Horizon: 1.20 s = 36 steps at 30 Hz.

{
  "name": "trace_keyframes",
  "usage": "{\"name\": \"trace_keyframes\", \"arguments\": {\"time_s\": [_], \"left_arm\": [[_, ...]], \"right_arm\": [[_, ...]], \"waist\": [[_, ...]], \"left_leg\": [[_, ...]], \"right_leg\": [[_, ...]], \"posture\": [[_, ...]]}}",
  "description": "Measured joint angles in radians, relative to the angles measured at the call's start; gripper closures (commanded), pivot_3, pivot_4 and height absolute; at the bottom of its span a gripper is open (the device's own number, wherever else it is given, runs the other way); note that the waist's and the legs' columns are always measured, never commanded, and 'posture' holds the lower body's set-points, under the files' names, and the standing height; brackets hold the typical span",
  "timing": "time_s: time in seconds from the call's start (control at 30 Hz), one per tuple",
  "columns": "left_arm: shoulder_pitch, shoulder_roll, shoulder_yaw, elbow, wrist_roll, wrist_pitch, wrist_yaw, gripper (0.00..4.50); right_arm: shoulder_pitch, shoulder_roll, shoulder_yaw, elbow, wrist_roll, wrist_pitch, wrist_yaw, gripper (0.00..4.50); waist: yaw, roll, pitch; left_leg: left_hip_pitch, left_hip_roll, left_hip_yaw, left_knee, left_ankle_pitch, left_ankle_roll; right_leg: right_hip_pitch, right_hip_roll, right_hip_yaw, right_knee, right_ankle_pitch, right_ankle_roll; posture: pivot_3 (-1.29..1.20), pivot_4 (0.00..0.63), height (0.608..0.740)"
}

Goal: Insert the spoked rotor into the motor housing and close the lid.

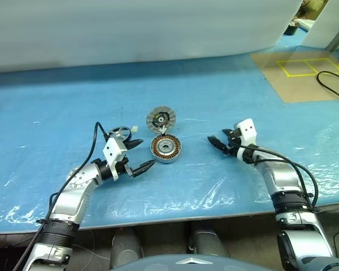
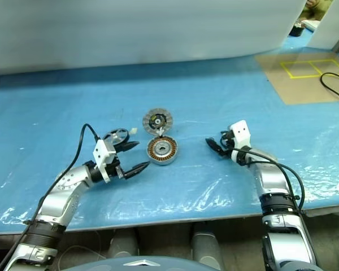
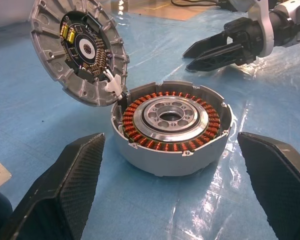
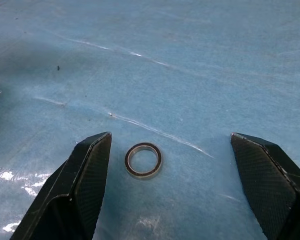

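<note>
The motor housing [image 1: 166, 148], a silver can with copper windings, sits mid-table on the blue sheet. The lid [image 1: 160, 119] stands tilted up at its far edge, finned face and dark centre showing [image 3: 80, 50]. The spoked rotor [image 1: 120, 134] lies left of the housing, just behind my left gripper [image 1: 145, 153]. That gripper is open and level, its fingers [image 3: 65, 190] spread wide with the housing [image 3: 172, 125] a little ahead of them. To the right of the housing, my right gripper [image 1: 213, 141] is open and holds nothing. A small metal ring [image 4: 143, 160] lies on the sheet between its fingers.
A brown board [image 1: 305, 73] marked with yellow tape squares lies at the back right, with a black cable [image 1: 333, 84] looping over it. The table's front edge [image 1: 169, 217] runs close below both arms. A pale wall backs the table.
</note>
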Motion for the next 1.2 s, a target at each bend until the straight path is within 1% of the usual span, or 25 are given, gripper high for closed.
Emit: {"name": "trace_keyframes", "arguments": {"time_s": [0.27, 0.3, 0.37, 0.43, 0.63, 0.8, 0.97, 1.2], "left_arm": [[0.0, 0.0, 0.0, 0.0, 0.01, 0.0, 0.0, 0.0], [0.0, 0.0, 0.0, 0.0, 0.011, 0.0, 0.0, 0.0], [0.0, -0.001, 0.0, 0.0, 0.012, 0.0, 0.0, 0.0], [0.0, -0.002, 0.0, 0.0, 0.013, 0.0, 0.001, 0.0], [-0.002, -0.002, 0.0, 0.002, 0.014, 0.0, 0.0, 0.0], [-0.002, -0.002, 0.0, 0.003, 0.015, -0.001, 0.001, 0.0], [-0.002, -0.002, 0.001, 0.003, 0.014, -0.001, 0.001, 0.0], [0.0, 0.001, 0.004, 0.003, 0.014, -0.001, 0.007, 0.0]], "right_arm": [[0.008, -0.029, 0.05, 0.0, -0.051, -0.041, 0.035, 0.52], [0.009, -0.03, 0.054, 0.0, -0.054, -0.045, 0.037, 0.69], [0.01, -0.03, 0.056, 0.0, -0.055, -0.049, 0.038, 1.1], [0.01, -0.031, 0.059, 0.0, -0.061, -0.05, 0.037, 1.72], [0.005, -0.031, 0.07, 0.0, -0.072, -0.053, 0.036, 3.88], [0.0, -0.028, 0.077, 0.001, -0.076, -0.054, 0.036, 3.94], [-0.021, 0.039, 0.078, -0.022, -0.031, -0.008, 0.047, 3.94], [-0.122, 0.077, 0.091, -0.235, 0.063, 0.049, 0.126, 3.94]], "waist": [[0.0, 0.0, 0.0], [0.0, 0.0, 0.0], [-0.001, 0.0, 0.0], [-0.001, 0.0, 0.0], [-0.001, 0.0, 0.0], [-0.003, 0.0, 0.0], [-0.005, 0.001, 0.001], [-0.002, 0.002, 0.001]], "left_leg": [[0.001, 0.0, 0.0, 0.0, 0.0, 0.0], [0.001, 0.0, 0.0, 0.0, 0.0, 0.0], [0.001, 0.0, 0.0, 0.0, 0.0, 0.0], [0.001, 0.0, 0.0, 0.0, 0.0, 0.0], [0.002, 0.0, 0.0, 0.0, 0.0, 0.0], [0.002, 0.0, 0.0, 0.0, 0.0, 0.0], [0.001, 0.0, 0.0, 0.0, 0.0, 0.0], [-0.002, 0.001, 0.0, -0.001, 0.0, 0.0]], "right_leg": [[0.001, 0.0, 0.0, 0.0, 0.0, 0.0], [0.001, 0.0, 0.0, 0.0, 0.0, 0.0], [0.001, 0.0, 0.0, 0.0, 0.0, 0.0], [0.001, 0.0, 0.0, 0.0, 0.0, 0.0], [0.001, 0.0, 0.0, 0.0, 0.0, 0.0], [0.002, 0.0, 0.0, 0.0, 0.0, 0.0], [0.0, 0.0, 0.0, 0.001, 0.0, 0.0], [-0.002, 0.0, 0.0, 0.0, 0.0, 0.0]], "posture": [[0.0, 0.15, 0.74], [0.0, 0.15, 0.74], [0.0, 0.15, 0.74], [0.0, 0.15, 0.74], [0.0, 0.15, 0.74], [0.0, 0.15, 0.74], [0.0, 0.15, 0.74], [0.0, 0.15, 0.74]]}}
